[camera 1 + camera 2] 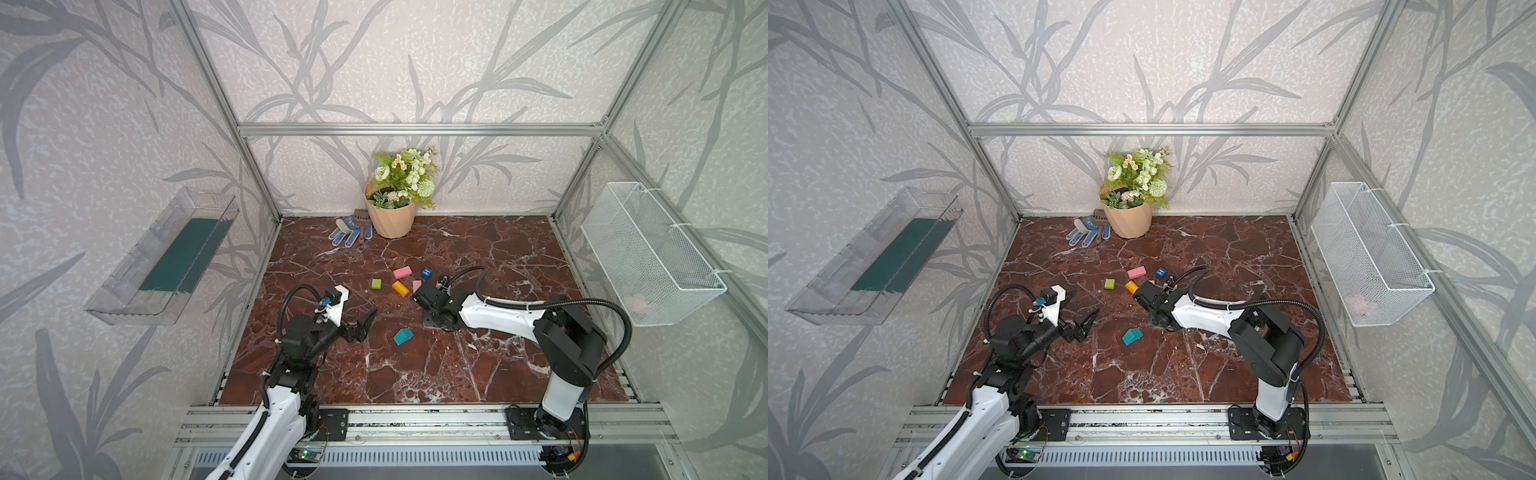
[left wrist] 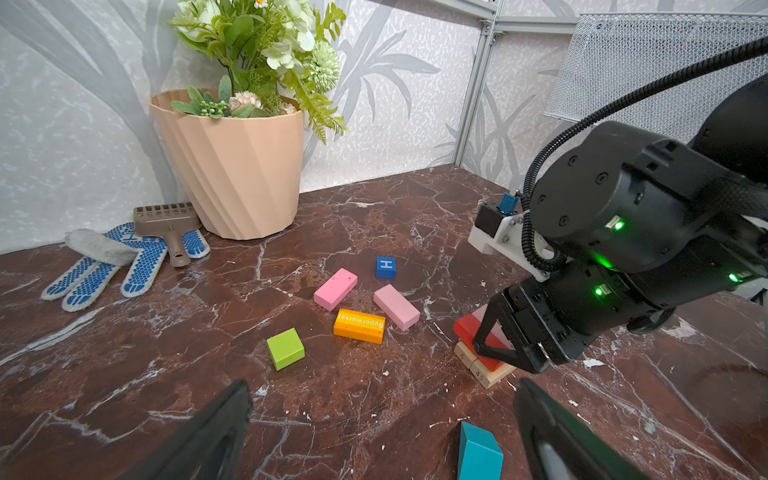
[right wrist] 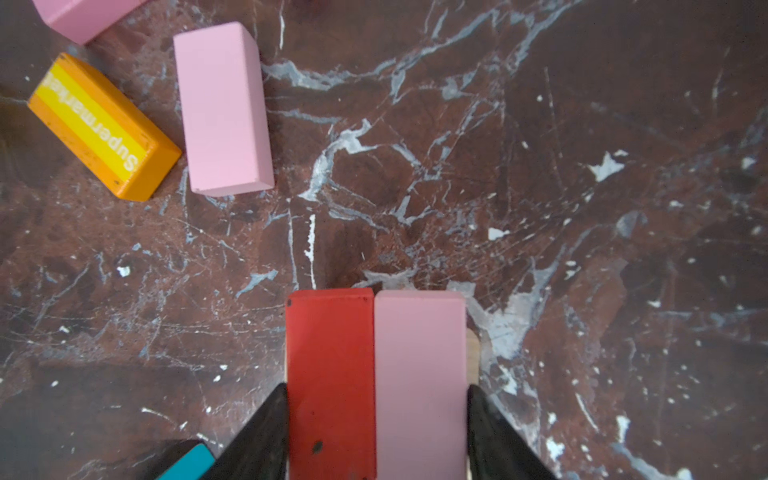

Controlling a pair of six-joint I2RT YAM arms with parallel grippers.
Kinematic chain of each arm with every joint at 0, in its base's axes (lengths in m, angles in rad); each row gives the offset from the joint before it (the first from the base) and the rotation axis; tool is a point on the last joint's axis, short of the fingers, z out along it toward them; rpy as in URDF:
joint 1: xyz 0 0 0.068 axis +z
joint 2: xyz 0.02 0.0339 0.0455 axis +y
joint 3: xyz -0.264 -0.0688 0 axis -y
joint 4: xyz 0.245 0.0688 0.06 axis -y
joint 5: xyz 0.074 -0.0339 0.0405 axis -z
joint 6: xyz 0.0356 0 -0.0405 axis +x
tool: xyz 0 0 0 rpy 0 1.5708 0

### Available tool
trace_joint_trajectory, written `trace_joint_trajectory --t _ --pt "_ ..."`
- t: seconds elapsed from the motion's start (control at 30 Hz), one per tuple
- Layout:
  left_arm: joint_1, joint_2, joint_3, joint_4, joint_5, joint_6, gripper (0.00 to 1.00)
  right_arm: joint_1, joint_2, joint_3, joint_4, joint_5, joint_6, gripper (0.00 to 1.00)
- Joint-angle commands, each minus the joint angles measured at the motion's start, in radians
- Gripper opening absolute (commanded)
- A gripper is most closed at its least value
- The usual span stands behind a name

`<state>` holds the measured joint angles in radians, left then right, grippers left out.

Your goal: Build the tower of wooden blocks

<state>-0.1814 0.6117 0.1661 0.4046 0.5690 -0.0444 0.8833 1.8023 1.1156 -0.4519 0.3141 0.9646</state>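
Beneath right end effector (image 3: pixel 376 388), tower (image 3: pixel 330 332) half hidden, grip unclear; left end effector (image 2: pixel 384 390) agape

in the right wrist view the red block (image 3: pixel 330 374) and the pink block (image 3: pixel 419 374) beside it run off the picture's edge and hide all but a sliver of the tan base (image 3: pixel 472 353); the teal piece (image 3: pixel 189 463) is cut off too. whether the right gripper (image 3: pixel 378 390) presses that pair is unclear. in both top views it covers all three.

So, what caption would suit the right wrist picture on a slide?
Right claw flanks a red block and pink block lying side by side atop tan blocks.
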Motion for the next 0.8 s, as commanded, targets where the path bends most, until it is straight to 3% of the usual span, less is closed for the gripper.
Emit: trace_joint_trajectory --t 0.0,0.3,0.77 --pt "-0.003 -0.010 -0.012 0.023 0.002 0.005 0.99 0.014 0.007 0.015 -0.022 0.008 0.014 0.59" --pt "-0.003 -0.010 -0.011 0.023 -0.001 0.005 0.99 0.015 0.005 -0.004 -0.016 0.011 0.016 0.59" --pt "-0.003 -0.011 -0.012 0.023 0.000 0.005 0.99 0.014 -0.005 -0.025 -0.008 0.022 0.023 0.66"
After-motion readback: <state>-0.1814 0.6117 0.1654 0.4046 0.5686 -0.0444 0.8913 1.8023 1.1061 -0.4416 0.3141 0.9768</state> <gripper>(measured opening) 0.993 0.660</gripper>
